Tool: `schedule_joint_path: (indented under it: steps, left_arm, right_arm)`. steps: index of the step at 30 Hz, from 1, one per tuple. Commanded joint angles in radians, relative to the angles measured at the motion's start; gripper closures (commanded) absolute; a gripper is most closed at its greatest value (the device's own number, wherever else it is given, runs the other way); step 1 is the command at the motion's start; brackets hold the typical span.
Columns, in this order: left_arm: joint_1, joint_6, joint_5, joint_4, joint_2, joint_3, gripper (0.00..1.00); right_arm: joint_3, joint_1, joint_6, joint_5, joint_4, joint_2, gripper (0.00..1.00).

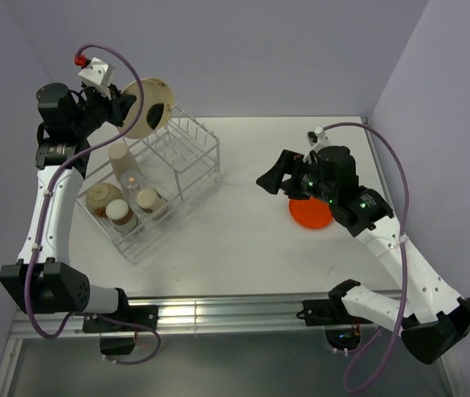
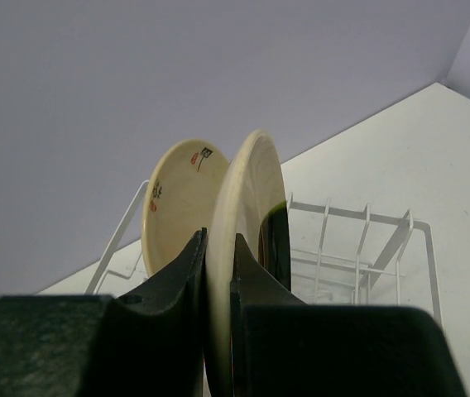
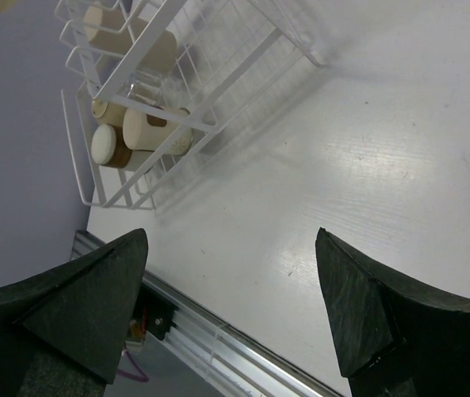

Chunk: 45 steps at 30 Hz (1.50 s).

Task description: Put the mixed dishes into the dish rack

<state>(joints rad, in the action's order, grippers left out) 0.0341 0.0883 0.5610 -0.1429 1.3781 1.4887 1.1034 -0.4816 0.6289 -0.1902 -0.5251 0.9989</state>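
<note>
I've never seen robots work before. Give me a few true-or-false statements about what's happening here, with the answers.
1. The left gripper is clamped on the rim of a cream plate. True.
2. The orange plate sits in the dish rack. False: it lies on the table, under the right arm.
3. The right gripper is open and holds nothing. True.
4. The dish rack is empty. False: several cups sit in its lower section.

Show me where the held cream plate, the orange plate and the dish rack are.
Held cream plate point(image 2: 247, 190), left wrist view, on its upper rim.
Orange plate point(image 1: 311, 217), top view, on its exposed near part.
Dish rack point(image 1: 217, 157), top view, on its right corner post.
</note>
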Motion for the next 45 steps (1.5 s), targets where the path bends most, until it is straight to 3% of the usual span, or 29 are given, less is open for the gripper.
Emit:
schedule_joint_path:
  steps: [1,25,45]
  left_arm:
    - [0.001,0.005,0.073,0.101,0.013,0.036,1.00]
    - [0.001,-0.125,0.197,0.385,0.124,-0.077,1.00]
    - [-0.026,-0.127,0.223,0.407,0.183,-0.094,1.00]
  right_arm:
    - [-0.007,0.017,-0.020,-0.038,0.028,0.003,0.11]
    - [-0.054,0.066,-0.017,-0.081,0.037,-0.022,0.11]
    - [-0.066,0.078,-0.008,-0.084,0.037,-0.028,0.12]
